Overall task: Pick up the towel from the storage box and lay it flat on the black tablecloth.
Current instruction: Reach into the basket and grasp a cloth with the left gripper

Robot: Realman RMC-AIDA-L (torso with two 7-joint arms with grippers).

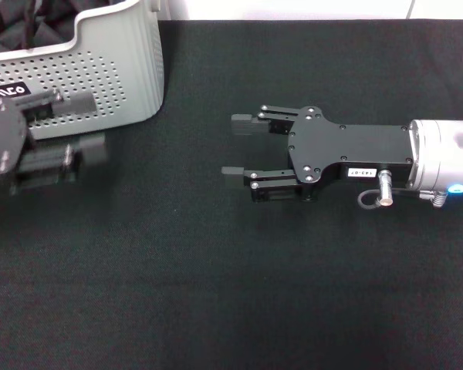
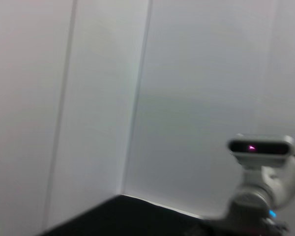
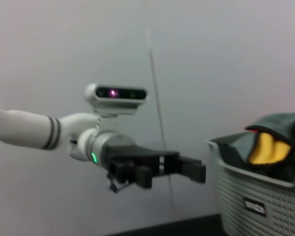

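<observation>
Towel (image 3: 266, 148) is bunched up in the box (image 1: 100, 77), yellow showing between grey folds, so it's not out on the tablecloth (image 1: 216, 293) at all. Near to far: the right gripper (image 1: 235, 146) hangs over the middle of the tablecloth, fingers parted, nothing in them. The left gripper (image 1: 81, 123) is blurry, right in front of the box's holed wall, jaws apart and empty as well.
</observation>
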